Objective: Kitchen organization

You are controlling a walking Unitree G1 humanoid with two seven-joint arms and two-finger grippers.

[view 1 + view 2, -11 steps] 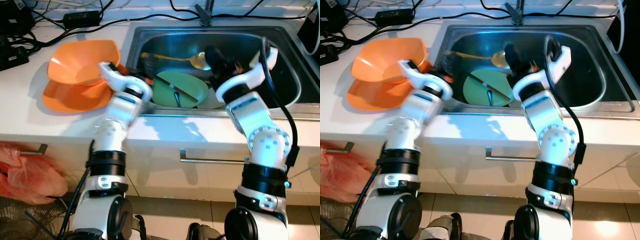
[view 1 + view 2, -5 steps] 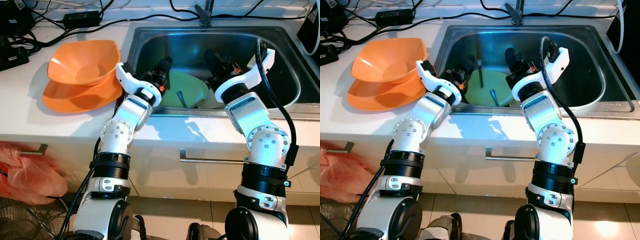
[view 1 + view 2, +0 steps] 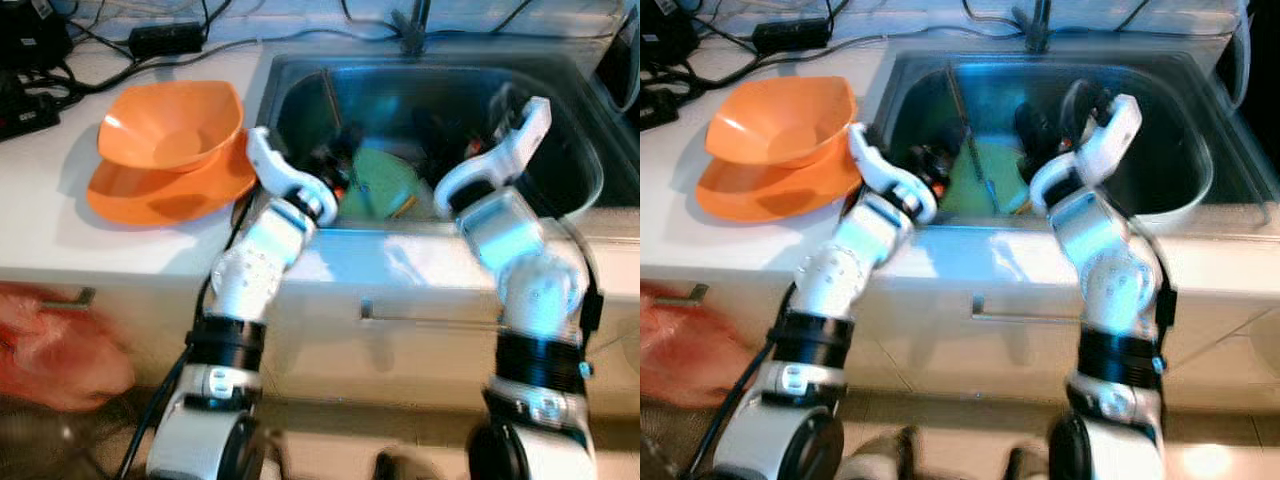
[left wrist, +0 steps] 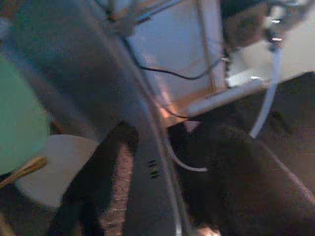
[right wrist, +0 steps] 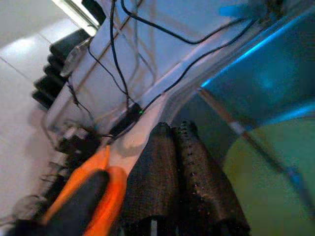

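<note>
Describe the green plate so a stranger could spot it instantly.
Find the steel sink set in the white counter. The green plate lies in its basin between the two grippers. It is the only green dish; the stacked dishes on the counter to its left are orange.

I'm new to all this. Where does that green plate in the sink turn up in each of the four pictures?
Left eye view: green plate in the sink, between the two arms.
Right eye view: same spot, at, behind the left pincer.
Left wrist view: blurred green patch at the edge.
Right wrist view: green-yellow surface beside the right pincer.
Shared landmark: the steel sink wall.
</note>
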